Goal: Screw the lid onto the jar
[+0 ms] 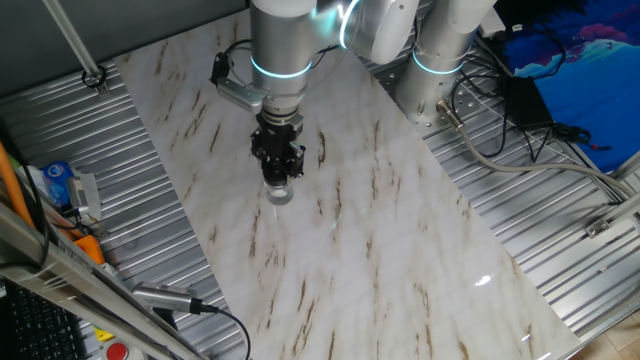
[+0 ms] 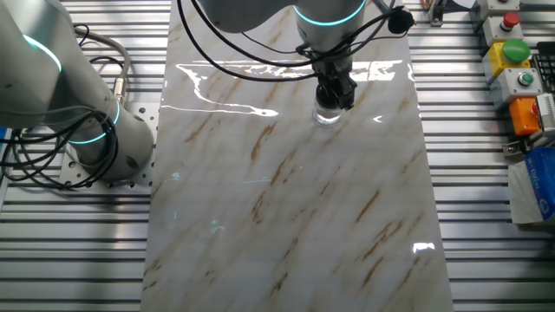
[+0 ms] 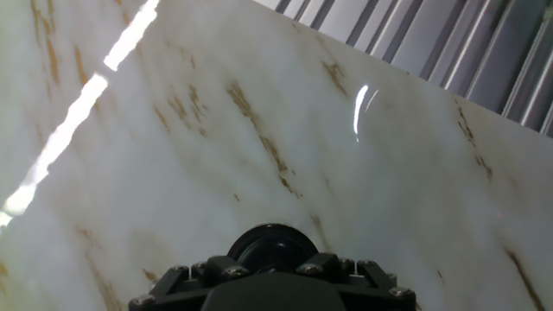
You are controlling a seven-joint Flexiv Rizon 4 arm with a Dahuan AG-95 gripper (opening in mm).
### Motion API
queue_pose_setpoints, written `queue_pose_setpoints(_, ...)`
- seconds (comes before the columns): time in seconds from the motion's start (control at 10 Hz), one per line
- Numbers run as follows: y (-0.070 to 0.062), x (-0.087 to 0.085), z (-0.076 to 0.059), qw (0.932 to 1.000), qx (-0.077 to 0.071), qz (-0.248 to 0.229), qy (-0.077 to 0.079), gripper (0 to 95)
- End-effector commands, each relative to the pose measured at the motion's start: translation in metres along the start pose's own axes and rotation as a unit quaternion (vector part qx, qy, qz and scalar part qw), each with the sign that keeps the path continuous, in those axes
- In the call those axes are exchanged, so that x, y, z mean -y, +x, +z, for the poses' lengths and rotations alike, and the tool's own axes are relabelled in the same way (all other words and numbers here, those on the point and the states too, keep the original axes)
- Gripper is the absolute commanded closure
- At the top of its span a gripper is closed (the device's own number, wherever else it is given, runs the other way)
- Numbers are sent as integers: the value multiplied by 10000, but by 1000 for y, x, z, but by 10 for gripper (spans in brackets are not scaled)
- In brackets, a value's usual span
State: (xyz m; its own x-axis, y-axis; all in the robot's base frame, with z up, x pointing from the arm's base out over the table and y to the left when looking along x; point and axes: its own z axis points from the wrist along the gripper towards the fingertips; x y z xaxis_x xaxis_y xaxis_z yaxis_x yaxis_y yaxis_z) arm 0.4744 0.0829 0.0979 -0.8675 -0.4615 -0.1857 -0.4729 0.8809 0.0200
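One fixed view: small clear glass jar (image 1: 280,192) hanging above the marble surface (image 1: 400,260), slightly left of centre, directly under the claw (image 1: 278,172). Light, hard, slippery and breakable, so best gripped gently. Black lid (image 3: 270,248) seemingly pinched by its rim in the claw, narrow, atop the jar.

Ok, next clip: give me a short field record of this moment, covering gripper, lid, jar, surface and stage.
gripper: pointing straight down over the jar, closed on the lid
lid: black, round, held between the fingers, sitting on top of the jar
jar: clear glass, upright above the table, directly under the gripper
table: white marble-patterned top
stage: lid is on the jar mouth; how far it is screwed down cannot be told
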Motion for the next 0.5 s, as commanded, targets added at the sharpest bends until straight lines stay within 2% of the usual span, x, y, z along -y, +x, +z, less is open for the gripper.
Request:
queue_pose_setpoints(0.1, 2, 0, 11, 10000, -9, 7, -30, 950)
queue_pose_setpoints(0.4, 2, 0, 12, 10000, -37, -92, 7, 950)
queue_pose_setpoints(0.5, 2, 0, 12, 9998, -49, -217, 21, 570)
